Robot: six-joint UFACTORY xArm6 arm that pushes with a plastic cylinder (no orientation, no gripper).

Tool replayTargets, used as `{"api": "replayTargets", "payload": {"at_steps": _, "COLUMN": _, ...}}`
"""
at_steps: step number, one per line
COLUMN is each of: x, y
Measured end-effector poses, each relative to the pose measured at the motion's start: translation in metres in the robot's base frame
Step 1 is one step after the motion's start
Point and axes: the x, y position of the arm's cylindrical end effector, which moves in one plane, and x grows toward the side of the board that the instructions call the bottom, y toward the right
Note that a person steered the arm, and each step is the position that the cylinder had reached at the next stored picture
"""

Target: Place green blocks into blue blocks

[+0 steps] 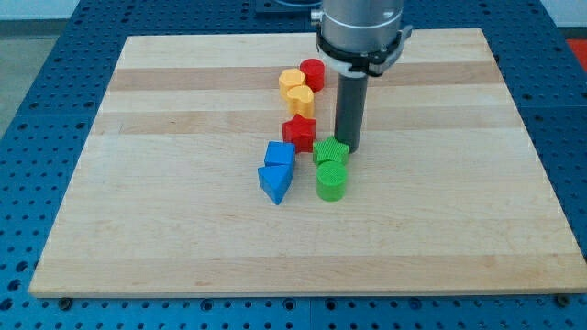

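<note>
- You're looking at the table [183, 229], a pale wooden board filling most of the view, set on a blue perforated base [37, 302].
- The arm's grey housing [359, 32] drops in from the view's top, and the dark rod [350, 110] runs straight down from it.
- There's no claw on this arm for you to read as open or closed; the rod simply ends in my tip [349, 148].
- My tip sits just to the view's right of the green star-like block [330, 152], touching or nearly so.
- The green cylinder [331, 181] sits right below that one, pressed against it.
- To the view's left, the blue cube [281, 154] and blue triangular block [274, 183] are stacked close, a short gap from the greens.
- The red star [299, 132] sits just above, between the blues and greens.
- Further up, two yellow blocks [295, 90] huddle with the red cylinder [314, 73].
</note>
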Motion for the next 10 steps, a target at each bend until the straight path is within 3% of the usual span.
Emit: {"api": "replayTargets", "payload": {"at_steps": 10, "x": 0.016, "y": -0.056}}
